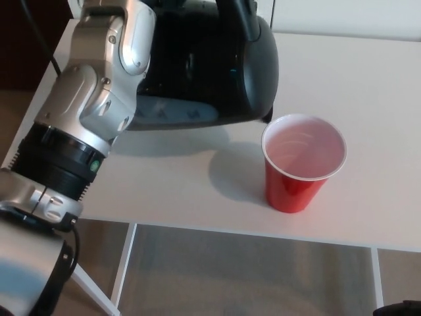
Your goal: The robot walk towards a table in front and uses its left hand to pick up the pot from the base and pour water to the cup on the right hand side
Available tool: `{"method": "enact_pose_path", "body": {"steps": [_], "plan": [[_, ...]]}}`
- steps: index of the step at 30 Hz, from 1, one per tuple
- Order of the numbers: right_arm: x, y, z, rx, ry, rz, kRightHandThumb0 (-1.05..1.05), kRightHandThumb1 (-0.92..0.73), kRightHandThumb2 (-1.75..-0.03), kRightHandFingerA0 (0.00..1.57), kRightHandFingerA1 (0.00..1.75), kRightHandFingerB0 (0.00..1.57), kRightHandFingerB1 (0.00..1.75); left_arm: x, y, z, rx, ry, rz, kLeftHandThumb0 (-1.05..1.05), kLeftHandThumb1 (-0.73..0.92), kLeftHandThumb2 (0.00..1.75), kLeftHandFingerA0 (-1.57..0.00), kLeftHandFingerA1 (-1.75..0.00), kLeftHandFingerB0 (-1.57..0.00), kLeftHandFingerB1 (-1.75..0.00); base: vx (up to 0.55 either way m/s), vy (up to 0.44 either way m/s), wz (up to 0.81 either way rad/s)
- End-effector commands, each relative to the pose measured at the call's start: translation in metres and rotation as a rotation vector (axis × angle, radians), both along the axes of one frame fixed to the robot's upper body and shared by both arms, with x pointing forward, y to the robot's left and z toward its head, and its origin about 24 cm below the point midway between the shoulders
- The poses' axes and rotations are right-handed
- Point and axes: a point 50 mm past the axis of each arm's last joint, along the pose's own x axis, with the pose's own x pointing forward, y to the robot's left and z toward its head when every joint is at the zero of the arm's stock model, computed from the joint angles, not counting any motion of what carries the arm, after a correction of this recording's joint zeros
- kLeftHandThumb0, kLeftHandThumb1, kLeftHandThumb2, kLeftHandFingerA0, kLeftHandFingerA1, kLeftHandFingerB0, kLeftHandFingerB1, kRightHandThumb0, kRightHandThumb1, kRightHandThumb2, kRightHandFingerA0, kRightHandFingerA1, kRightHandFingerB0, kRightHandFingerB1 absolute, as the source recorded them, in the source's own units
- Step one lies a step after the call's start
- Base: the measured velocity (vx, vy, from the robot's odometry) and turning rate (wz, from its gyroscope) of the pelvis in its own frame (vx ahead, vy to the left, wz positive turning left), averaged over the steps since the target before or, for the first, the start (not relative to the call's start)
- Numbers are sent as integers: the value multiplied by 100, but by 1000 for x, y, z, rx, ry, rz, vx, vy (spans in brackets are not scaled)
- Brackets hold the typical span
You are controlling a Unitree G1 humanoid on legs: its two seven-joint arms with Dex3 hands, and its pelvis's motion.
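Note:
The black pot [247, 69] hangs in the air over the white table [368, 85], lying on its side with its spout [266, 117] pointing right and down. My left hand [168, 62] is shut on the pot's handle side, largely hidden behind my silver forearm [99, 99]. The red cup [297, 187] stands upright on the table just right of and below the spout, with a small gap between them. Its white inside shows; I cannot tell whether there is water in it. A dark bit of my right hand shows at the bottom right corner.
The table's front edge [250, 230] runs close under the cup, with grey floor tiles [243, 276] below it. A black cable [39, 39] hangs at the upper left. Bare table surface stretches to the right of and behind the cup.

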Motion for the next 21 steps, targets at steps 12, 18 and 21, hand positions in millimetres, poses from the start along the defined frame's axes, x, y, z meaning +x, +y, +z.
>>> {"method": "enact_pose_path", "body": {"steps": [12, 18, 21], "plan": [[-2, -5, 1, -15, 14, -1, -66, -48, -55, 94, 61, 66, 55, -8, 5, 37, -40, -149, -14, -28, 66, 59, -83, -174, -80, -62, 0, 0, 0], [-2, -6, 1, -13, 13, -4, -67, -46, -55, 94, 61, 66, 54, -11, 6, 47, -41, -193, -4, -23, 61, 58, -84, -175, -83, -64, 0, 0, 0], [-1, -5, 2, -6, 10, 2, -68, -46, -55, 93, 62, 65, 56, -11, 6, 48, -41, -187, -14, -28, 61, 58, -83, -175, -83, -70, 0, 0, 0]]}}
